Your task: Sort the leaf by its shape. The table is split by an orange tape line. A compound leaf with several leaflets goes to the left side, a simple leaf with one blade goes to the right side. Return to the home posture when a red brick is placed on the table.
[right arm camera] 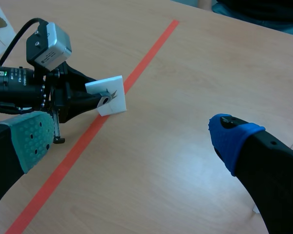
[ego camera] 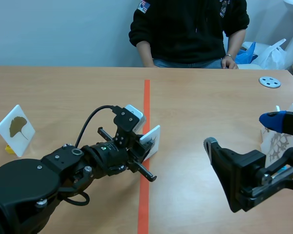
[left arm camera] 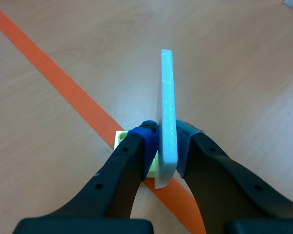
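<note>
Over the tape (left arm camera: 49,68), the left gripper (left arm camera: 167,135) clamps the leaf card (left arm camera: 167,83) low down, which suits it, since it looks thin, light and stiff; the right gripper (right arm camera: 132,141) gapes.

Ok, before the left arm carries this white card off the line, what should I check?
1. Grip: left gripper shut on the thin white foam card: ok.
2. Leaf shape on that card: face unreadable in every view: cannot tell.
3. Card sorted: it sits over the orange tape line: not ok.
4. Right gripper open, apart from the card: ok.
5. Red brick signal: none in view: ok.
6. Left side: white card with a yellow-brown fan-shaped leaf stands apart from the arm: ok.
</note>
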`<move>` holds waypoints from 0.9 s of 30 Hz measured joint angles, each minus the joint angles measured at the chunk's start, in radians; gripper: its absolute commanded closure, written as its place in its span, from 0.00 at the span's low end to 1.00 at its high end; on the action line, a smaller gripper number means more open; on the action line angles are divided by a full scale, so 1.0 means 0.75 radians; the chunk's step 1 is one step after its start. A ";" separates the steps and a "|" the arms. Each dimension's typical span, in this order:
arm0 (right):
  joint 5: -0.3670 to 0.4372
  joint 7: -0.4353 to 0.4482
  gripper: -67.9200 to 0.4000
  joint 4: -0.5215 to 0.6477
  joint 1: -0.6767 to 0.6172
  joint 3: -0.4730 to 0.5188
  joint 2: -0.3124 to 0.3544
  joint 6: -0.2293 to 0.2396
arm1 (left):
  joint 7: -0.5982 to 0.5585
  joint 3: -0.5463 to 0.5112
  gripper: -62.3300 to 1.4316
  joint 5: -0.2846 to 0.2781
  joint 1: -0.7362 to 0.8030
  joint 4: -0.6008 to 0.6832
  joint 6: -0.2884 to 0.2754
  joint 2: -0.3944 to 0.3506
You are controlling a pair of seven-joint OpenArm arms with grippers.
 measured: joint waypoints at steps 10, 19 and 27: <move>0.000 0.000 0.00 0.000 0.000 0.000 0.000 0.000 | 0.265 -0.210 0.85 -0.073 0.378 0.673 -0.001 -0.130; 0.000 0.000 0.00 0.000 0.000 0.000 0.000 0.000 | 0.279 -0.533 0.84 -0.087 0.872 1.099 0.000 -0.199; 0.000 0.000 0.00 0.000 0.000 0.000 0.000 0.000 | 0.279 -0.860 0.84 -0.206 1.058 1.194 0.008 -0.198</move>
